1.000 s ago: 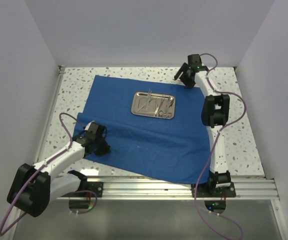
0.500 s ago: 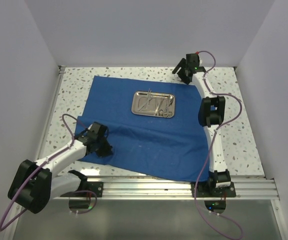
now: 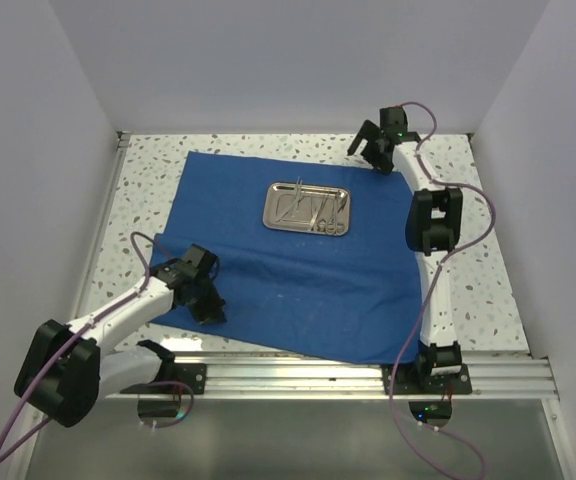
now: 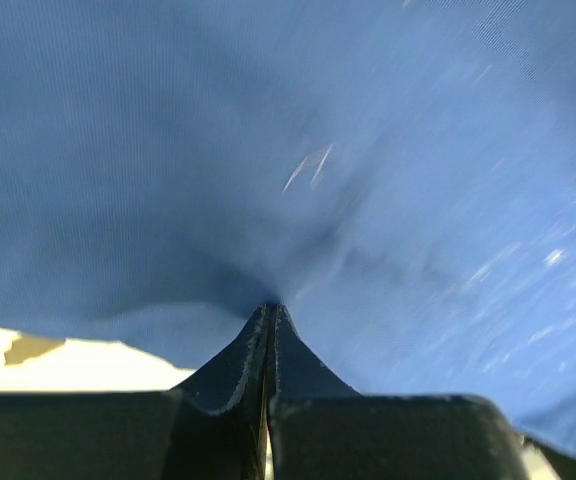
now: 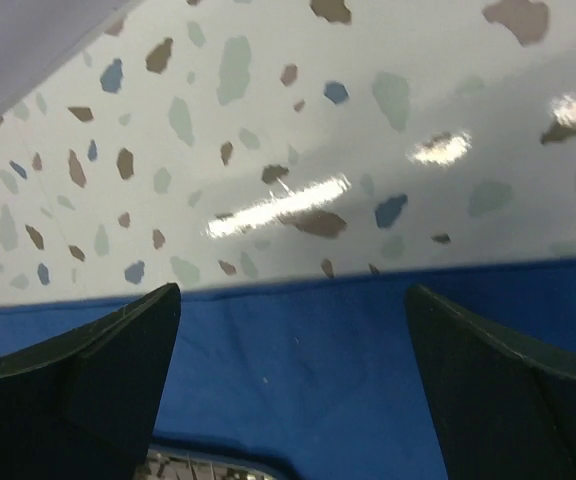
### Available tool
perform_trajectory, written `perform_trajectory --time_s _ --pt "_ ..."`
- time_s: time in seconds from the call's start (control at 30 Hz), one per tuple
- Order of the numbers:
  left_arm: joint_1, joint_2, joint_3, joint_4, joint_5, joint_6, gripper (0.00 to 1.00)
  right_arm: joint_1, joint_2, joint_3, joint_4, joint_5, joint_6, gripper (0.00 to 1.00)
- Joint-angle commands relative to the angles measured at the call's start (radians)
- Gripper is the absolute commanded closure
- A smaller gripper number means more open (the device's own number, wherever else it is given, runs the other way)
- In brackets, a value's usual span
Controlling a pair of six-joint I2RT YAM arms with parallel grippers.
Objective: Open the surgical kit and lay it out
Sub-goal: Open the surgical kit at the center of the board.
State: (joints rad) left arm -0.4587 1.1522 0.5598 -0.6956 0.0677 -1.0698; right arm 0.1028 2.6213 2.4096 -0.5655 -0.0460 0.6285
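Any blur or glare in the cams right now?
Left wrist: blue cloth streaky and soft, only the left gripper pinching it looks sharp. Right wrist: glare streaks on the table. Top view: evenly lit, tray slightly shiny.

I'm looking into a robotics lab test cell. Bare pale walls (image 3: 298, 60) close in on three sides around the work table. The tabletop (image 3: 478, 280) under my right end effector is speckled, and an aluminium rail (image 3: 298, 372) well behind it carries both arm bases (image 3: 438, 358).
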Motion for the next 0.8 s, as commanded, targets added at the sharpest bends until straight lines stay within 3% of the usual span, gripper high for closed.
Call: perform_trajectory --time_s 0.0,0.1,0.3,0.4,0.43,0.6,0.77 --pt "-0.032 -0.060 -0.055 -0.048 0.130 -0.053 1.00 -0.009 -0.223 -0.113 -0.071 -0.005 -0.050 0.02" --pt "-0.066 -0.060 -0.100 -0.045 0.221 -0.036 1.00 -0.003 -0.371 -0.297 -0.057 -0.046 -0.038 0.02" --pt "-0.161 0.030 0.014 -0.123 0.143 0.050 1.00 0.055 -0.719 -0.693 0.019 -0.112 -0.042 0.02" --pt "-0.181 0.058 0.248 -0.232 -0.040 0.064 0.61 0.077 -0.862 -0.814 -0.002 -0.120 -0.049 0.02" --pt "-0.181 0.064 0.280 -0.258 -0.113 0.065 0.40 0.078 -0.900 -0.866 -0.010 -0.126 -0.038 0.02" --pt "-0.184 0.066 0.309 -0.331 -0.207 0.034 0.25 0.081 -1.127 -0.992 -0.103 -0.127 -0.056 0.02" --pt "-0.182 0.089 0.161 -0.236 -0.290 0.008 0.19 0.086 -1.294 -1.106 -0.189 -0.097 -0.087 0.02"
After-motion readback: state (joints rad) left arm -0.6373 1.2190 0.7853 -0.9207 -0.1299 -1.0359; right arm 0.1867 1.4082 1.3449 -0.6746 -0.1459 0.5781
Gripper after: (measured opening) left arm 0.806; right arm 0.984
